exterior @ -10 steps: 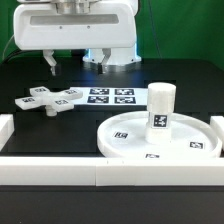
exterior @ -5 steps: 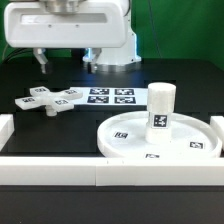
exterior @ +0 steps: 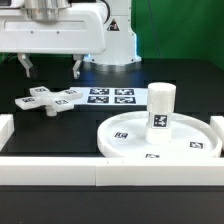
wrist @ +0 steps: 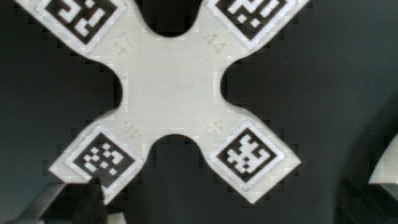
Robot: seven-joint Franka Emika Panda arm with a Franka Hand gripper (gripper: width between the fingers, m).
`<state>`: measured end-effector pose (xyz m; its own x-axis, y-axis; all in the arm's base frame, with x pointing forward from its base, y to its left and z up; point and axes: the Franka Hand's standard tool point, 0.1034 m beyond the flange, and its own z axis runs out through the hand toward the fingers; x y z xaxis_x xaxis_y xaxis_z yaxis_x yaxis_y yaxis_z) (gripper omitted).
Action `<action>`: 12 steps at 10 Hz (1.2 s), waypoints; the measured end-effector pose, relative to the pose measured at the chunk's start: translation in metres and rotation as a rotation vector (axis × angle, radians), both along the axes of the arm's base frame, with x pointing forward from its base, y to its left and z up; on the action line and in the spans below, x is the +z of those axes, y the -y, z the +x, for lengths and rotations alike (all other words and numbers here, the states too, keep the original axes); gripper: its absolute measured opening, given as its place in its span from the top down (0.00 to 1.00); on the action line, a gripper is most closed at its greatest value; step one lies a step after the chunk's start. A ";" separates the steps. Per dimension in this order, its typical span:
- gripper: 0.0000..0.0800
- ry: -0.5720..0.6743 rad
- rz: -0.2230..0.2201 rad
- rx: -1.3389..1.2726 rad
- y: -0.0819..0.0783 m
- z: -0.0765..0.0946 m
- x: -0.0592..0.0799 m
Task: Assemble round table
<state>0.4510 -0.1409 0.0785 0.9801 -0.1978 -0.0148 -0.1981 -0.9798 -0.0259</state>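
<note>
The white cross-shaped base point(exterior: 50, 98) stands raised on a short stem on the black table at the exterior view's left. It fills the wrist view point(wrist: 173, 90), with tags on its arms. My gripper point(exterior: 51, 66) hangs open and empty above it, with one finger on each side and not touching it. In the wrist view two dark fingertips show at the picture's edge. The large rimmed round disc point(exterior: 195, 150) lies at the exterior view's right. The short thick cylinder leg point(exterior: 161, 108) stands upright on it.
The marker board point(exterior: 111, 96) lies flat between the base and the disc. A long white border bar point(exterior: 90, 172) runs along the front, and another point(exterior: 5, 128) stands at the exterior view's left edge. The robot's white body point(exterior: 70, 35) fills the back.
My gripper has moved toward the exterior view's left, from over the marker board's far edge to above the cross-shaped base. The parts have not moved.
</note>
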 end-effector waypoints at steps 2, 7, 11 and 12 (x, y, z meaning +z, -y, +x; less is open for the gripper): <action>0.19 -0.015 -0.007 0.021 0.012 -0.009 -0.017; 0.19 -0.036 -0.027 0.029 0.012 -0.018 -0.036; 0.19 -0.040 -0.025 0.036 0.009 -0.018 -0.038; 0.19 -0.044 -0.026 0.036 0.009 -0.019 -0.040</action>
